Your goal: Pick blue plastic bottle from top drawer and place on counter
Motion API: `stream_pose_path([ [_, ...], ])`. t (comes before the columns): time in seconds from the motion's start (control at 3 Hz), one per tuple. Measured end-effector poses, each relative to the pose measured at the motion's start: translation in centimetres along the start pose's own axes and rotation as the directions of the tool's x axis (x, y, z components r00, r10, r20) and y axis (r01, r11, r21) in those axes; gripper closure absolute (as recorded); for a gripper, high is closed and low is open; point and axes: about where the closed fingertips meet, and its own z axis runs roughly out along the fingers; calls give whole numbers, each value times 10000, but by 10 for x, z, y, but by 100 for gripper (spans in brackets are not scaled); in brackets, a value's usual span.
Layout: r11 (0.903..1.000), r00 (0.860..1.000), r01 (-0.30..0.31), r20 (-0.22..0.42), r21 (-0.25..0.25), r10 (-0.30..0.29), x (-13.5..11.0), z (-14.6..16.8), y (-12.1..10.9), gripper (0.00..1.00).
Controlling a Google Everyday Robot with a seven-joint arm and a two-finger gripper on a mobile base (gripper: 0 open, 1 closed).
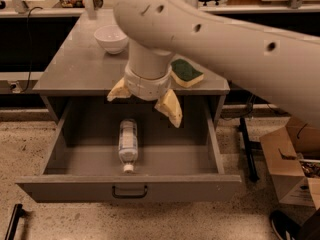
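The blue plastic bottle [128,144] lies on its side in the open top drawer [60,149], white cap toward the drawer's front. My gripper [146,102] hangs over the back of the drawer, well above and behind the bottle. Its two tan fingers [170,107] are spread wide apart and hold nothing. The grey counter [75,66] is right behind the drawer. My large white arm covers much of the counter's middle and right.
A white bowl [111,38] stands on the counter at the back left. A green and yellow sponge [186,72] lies on the counter's right part. A cardboard box [290,166] sits on the floor at the right. The drawer's handle [129,191] faces me.
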Motion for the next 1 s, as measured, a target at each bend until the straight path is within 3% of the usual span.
stream_pose_path([
  [0.33,9974,9974,712,-134,-70,-713,3,0,1,0],
  [0.67,9970,9977,680,31,-366,-679,3,10,0,0],
  [1.0,9927,9923,1201,325,-126,-1197,1,51,-8,0],
])
